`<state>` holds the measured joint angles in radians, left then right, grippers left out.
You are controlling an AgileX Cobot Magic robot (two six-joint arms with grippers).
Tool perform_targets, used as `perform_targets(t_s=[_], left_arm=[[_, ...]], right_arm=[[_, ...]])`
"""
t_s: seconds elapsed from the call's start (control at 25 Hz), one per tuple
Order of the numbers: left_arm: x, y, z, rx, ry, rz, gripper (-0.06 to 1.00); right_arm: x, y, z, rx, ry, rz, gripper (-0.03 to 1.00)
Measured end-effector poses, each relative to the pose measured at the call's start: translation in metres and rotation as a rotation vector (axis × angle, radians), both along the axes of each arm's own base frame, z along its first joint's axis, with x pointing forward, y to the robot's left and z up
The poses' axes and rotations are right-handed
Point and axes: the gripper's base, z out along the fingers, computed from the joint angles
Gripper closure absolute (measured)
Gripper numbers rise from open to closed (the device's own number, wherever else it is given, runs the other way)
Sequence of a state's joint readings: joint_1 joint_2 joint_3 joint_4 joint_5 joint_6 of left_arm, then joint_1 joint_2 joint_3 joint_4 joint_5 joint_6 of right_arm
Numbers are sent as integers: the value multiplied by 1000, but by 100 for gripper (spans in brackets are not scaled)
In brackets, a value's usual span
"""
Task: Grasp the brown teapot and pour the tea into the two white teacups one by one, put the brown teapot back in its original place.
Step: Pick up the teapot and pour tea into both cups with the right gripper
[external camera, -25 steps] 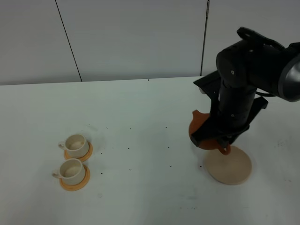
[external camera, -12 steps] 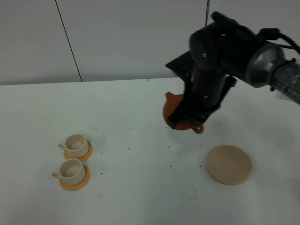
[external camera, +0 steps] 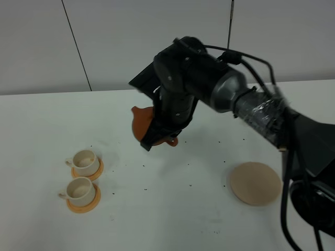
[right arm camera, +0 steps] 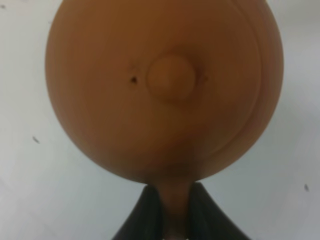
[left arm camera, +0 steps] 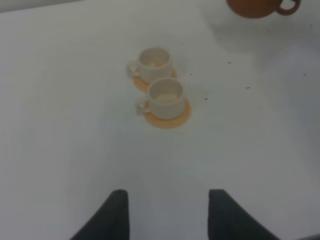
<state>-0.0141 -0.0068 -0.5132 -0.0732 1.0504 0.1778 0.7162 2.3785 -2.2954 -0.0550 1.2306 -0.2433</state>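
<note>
The brown teapot (external camera: 141,123) hangs in the air above the table, to the right of and behind the two white teacups. My right gripper (external camera: 161,137) is shut on its loop handle. In the right wrist view the teapot (right arm camera: 165,85) shows from above with its knobbed lid, and my right gripper (right arm camera: 175,220) pinches the handle. The far teacup (external camera: 85,159) and the near teacup (external camera: 80,190) each stand on an orange coaster at the left. The beige disc (external camera: 256,183) lies bare at the right. My left gripper (left arm camera: 170,212) is open, short of the cups (left arm camera: 165,95).
Small dark specks are scattered over the white table (external camera: 172,209). The right arm (external camera: 251,110) stretches from the right edge across the middle. A grey panelled wall (external camera: 157,42) stands behind the table.
My right gripper has carried the teapot up off the beige disc and leftward across the table toward the cups. The cups and the disc have not moved.
</note>
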Motion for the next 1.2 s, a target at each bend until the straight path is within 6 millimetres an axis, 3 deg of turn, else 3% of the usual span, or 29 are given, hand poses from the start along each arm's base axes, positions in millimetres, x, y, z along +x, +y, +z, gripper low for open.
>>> perform_targets(t_s=[0.32,0.92,1.2], left_arm=[[0,0,0,0,0,0,51],[0,0,0,0,0,0,51],[0,0,0,0,0,0,51]], right_arm=[[-16,35,-12,-69,-72,145,87],[-37,67,-12,-150,-256,356,87],[-35,79,-41,-237,-326,421,87]])
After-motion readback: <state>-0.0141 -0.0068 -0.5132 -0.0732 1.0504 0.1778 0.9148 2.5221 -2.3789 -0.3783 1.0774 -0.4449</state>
